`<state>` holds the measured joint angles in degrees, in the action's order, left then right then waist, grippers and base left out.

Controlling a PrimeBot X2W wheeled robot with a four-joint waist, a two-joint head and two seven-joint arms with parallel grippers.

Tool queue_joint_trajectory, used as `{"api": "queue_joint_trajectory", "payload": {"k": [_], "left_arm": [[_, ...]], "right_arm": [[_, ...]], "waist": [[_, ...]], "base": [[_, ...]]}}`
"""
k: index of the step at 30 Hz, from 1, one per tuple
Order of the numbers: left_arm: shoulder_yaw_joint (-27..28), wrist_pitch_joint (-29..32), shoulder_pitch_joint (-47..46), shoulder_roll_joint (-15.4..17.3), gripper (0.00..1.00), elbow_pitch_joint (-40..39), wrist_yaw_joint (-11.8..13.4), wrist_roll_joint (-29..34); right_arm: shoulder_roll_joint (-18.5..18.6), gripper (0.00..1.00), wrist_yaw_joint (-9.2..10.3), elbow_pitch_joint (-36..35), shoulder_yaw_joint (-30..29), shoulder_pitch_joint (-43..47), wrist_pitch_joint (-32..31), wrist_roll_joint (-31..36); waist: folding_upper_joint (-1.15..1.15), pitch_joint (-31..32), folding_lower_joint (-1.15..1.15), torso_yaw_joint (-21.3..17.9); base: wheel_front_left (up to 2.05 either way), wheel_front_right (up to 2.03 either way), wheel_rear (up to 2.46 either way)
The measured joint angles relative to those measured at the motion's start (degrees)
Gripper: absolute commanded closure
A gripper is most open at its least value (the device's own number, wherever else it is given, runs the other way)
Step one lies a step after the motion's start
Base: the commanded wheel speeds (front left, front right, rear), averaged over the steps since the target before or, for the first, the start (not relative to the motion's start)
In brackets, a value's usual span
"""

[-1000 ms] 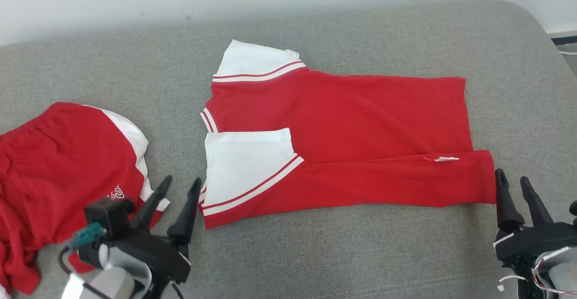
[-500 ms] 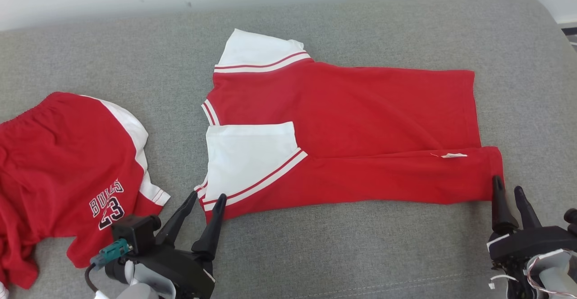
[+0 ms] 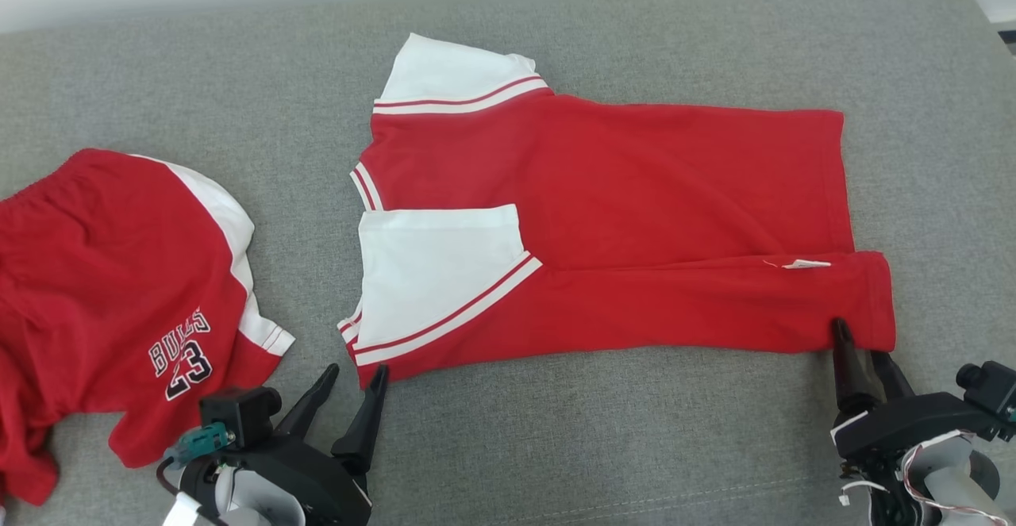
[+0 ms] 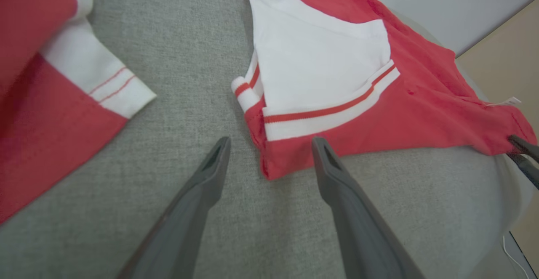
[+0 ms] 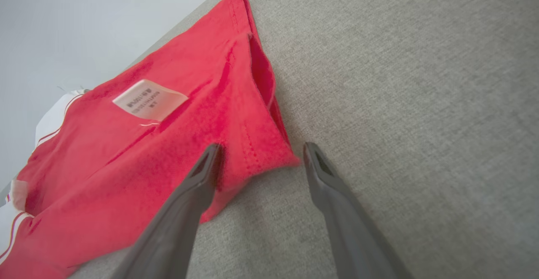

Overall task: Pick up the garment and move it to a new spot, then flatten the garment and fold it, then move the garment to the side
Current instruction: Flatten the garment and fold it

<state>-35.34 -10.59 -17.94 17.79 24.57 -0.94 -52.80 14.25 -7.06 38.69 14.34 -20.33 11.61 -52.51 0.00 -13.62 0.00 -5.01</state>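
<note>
- The red shirt [image 3: 603, 216] lies partly folded in the middle of the grey cushion [image 3: 556, 447], its near long edge turned over and the care label [image 3: 806, 263] showing.
- The left pincer [image 3: 355, 370] stands open around the sleeve-end corner. The right pincer [image 3: 859, 343] is open too, astride the hem corner.
- Either could nip just the top layer, and the fold would peel apart.
- Fingers pressed too deep might snag the cushion.
- Uneven lifting would skew the shirt.
- The red shorts [image 3: 103, 288] lie near the left arm and could get dragged.
</note>
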Motion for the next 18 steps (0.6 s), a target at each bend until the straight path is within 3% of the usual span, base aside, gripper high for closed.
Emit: {"api": "queue_joint_trajectory", "payload": {"k": [14,15,16,17,18], "left_arm": [[0.0,2.4,-1.1,-1.4,0.00,1.6,-0.2,-1.2],[0.0,2.5,-1.4,-1.6,0.00,1.8,-0.6,-1.5],[0.0,2.8,-1.7,-1.8,0.00,1.9,-0.7,-1.7],[0.0,3.0,-1.8,-1.9,0.00,1.9,-1.1,-1.8],[0.0,3.2,-1.8,-2.0,0.40,1.9,-1.2,-2.1]], "right_arm": [[-0.2,0.00,-0.01,2.0,1.6,-3.0,-2.7,-2.9],[-0.2,0.08,-0.01,2.1,1.8,-3.2,-2.9,-3.0],[-0.2,0.46,-0.01,2.2,2.0,-3.4,-3.0,-3.0],[-0.2,0.62,-0.01,2.2,2.2,-3.7,-3.3,-3.1],[-0.2,0.93,-0.01,2.2,2.4,-3.8,-3.5,-3.2]], "waist": [[0.00,-1.4,0.00,0.1],[0.00,-1.5,0.00,0.1],[0.00,-1.5,0.00,0.1],[0.00,-1.6,0.00,0.1],[0.00,-1.6,0.00,0.1]], "base": [[0.00,0.00,0.00],[0.00,0.00,0.00],[0.00,0.00,0.00],[0.00,0.00,0.00],[0.00,0.00,0.00]]}}
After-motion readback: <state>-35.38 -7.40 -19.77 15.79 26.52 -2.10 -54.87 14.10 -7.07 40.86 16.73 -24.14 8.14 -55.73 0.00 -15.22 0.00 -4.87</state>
